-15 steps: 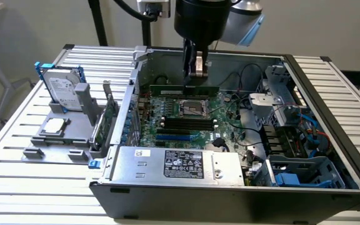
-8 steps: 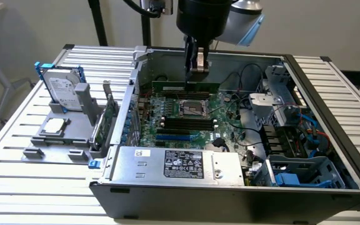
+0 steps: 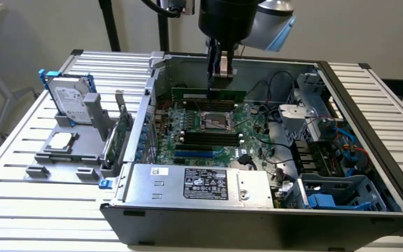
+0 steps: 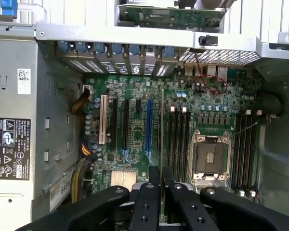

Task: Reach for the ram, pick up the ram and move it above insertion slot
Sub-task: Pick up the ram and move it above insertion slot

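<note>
At the lower middle of the wrist view, the gripper (image 4: 162,188) has its jaws pinching the ram (image 4: 162,139), held edge-on so its long edge can drop straight between slot walls. The stick runs away from the jaws over the motherboard (image 4: 135,144), beside the black memory slots (image 4: 178,139). In the exterior view's upper centre, the ram (image 3: 209,95) hangs below the gripper (image 3: 220,71), above the CPU socket (image 3: 217,121).

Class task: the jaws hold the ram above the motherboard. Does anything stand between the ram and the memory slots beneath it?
Nothing visible does. The gripper holds the ram edge-on over the motherboard, and the wrist view shows open space down to the memory slots beside the CPU socket.
</note>
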Controlling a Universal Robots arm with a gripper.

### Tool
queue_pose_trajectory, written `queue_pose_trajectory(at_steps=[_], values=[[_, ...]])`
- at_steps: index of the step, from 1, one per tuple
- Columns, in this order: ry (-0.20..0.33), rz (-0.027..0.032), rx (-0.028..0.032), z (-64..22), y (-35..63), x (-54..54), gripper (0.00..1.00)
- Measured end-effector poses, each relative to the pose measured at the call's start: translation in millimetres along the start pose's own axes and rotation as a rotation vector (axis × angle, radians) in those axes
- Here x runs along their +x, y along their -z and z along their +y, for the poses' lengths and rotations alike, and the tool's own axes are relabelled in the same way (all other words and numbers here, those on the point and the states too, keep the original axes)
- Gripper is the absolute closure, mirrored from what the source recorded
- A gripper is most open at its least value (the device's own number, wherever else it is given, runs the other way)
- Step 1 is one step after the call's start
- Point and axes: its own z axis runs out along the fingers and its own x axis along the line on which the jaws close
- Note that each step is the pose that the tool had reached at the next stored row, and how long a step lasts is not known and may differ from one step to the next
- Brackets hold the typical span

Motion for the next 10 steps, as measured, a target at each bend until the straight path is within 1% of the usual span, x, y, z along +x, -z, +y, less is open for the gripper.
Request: queue_pose_trajectory(at_steps=[10], values=[[-0.013,-0.0005,0.0004,-1.3,-3.0,-19.1,0.86]])
